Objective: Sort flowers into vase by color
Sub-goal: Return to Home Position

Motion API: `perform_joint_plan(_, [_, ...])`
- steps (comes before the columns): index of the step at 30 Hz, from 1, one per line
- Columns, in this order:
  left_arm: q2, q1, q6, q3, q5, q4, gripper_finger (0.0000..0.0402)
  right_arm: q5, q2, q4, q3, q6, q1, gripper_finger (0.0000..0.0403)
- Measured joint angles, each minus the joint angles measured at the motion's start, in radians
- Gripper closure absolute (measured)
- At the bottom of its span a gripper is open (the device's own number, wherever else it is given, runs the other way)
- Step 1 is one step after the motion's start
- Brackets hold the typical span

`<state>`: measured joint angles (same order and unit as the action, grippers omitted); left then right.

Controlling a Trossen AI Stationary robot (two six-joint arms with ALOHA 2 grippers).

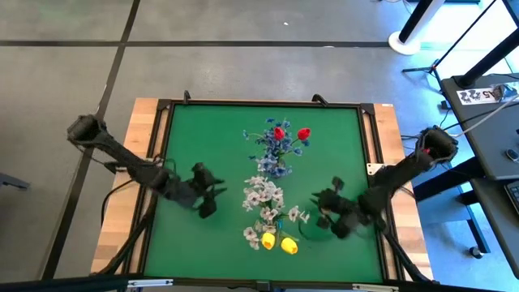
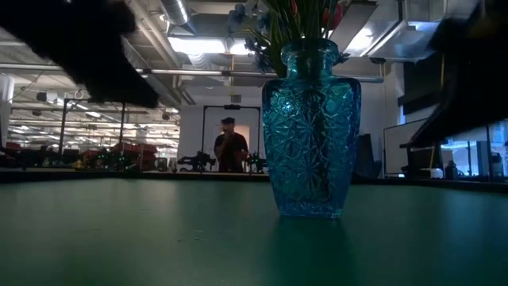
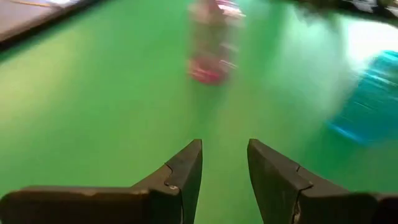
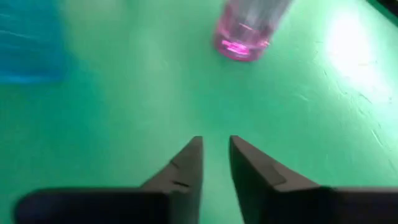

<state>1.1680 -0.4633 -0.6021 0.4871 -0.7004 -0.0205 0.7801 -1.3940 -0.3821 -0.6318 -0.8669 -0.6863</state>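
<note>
the sorting looked finished, and the step in hand was judged to be the arms' return to their rest pose. no loose flowers lay on the green counter [image 1: 203,138]. the red and blue bunch [image 1: 280,142] stood upright toward the far middle. the white and yellow bunch [image 1: 268,215] stood nearer the front edge, between the two arms. from above the blooms hid their containers. the level view showed a blue vase [image 2: 309,135] holding stems, and the right wrist view showed a pink vase [image 4: 245,31] farther off.

the left gripper [image 1: 204,197] hung over bare counter just left of the white and yellow bunch, its fingers parted and holding nothing. the right gripper [image 1: 331,212] hung just right of that bunch, its fingers parted by a narrow gap, also empty.

the next move probably called for each arm to lift and pull outward toward its own side, well away from blooms and stems, since a brushed stem could tip a vase.
</note>
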Motion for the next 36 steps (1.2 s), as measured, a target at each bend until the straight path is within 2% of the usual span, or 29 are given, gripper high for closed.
perform_joint_plan(2, [0.001, 0.141, 0.039, -0.104, 0.039, 0.199, 0.0278, -0.037, 0.012, 0.321, 0.150, 0.197, 0.137, 0.0354])
perform_joint_plan(4, [0.000, 0.286, 0.057, -0.169, 0.177, 0.365, 0.0278, -0.121, 0.027, 0.658, 0.270, 0.381, 0.272, 0.0387])
perform_joint_plan(6, [-0.006, 0.403, 0.070, -0.185, 0.327, 0.417, 0.0278, -0.236, 0.045, 0.942, 0.357, 0.559, 0.382, 0.0395])
perform_joint_plan(9, [-0.025, 0.526, 0.120, -0.172, 0.452, 0.430, 0.0278, -0.357, 0.099, 1.214, 0.439, 0.721, 0.526, 0.0379])
perform_joint_plan(11, [-0.059, 0.575, 0.169, -0.171, 0.524, 0.422, 0.0278, -0.450, 0.152, 1.283, 0.471, 0.763, 0.613, 0.0374])
perform_joint_plan(14, [-0.149, 0.596, 0.261, -0.170, 0.565, 0.372, 0.0278, -0.590, 0.259, 1.265, 0.486, 0.776, 0.703, 0.0381])
perform_joint_plan(19, [-0.347, 0.568, 0.343, -0.170, 0.577, 0.223, 0.0278, -0.687, 0.477, 1.161, 0.484, 0.845, 0.768, 0.0399])
perform_joint_plan(23, [-0.479, 0.496, 0.402, -0.170, 0.629, 0.132, 0.0278, -0.704, 0.683, 0.972, 0.484, 0.859, 0.765, 0.0393])
perform_joint_plan(27, [-0.566, 0.419, 0.458, -0.170, 0.621, 0.137, 0.0278, -0.713, 0.890, 0.691, 0.484, 0.815, 0.765, 0.0397])
perform_joint_plan(30, [-0.604, 0.374, 0.498, -0.170, 0.578, 0.137, 0.0278, -0.712, 1.003, 0.531, 0.486, 0.773, 0.765, 0.0400])
perform_joint_plan(33, [-0.613, 0.338, 0.538, -0.179, 0.558, 0.162, 0.0278, -0.712, 1.075, 0.474, 0.490, 0.750, 0.765, 0.0396])
perform_joint_plan(36, [-0.613, 0.311, 0.586, -0.238, 0.567, 0.268, 0.0278, -0.721, 1.132, 0.534, 0.541, 0.748, 0.765, 0.0396])
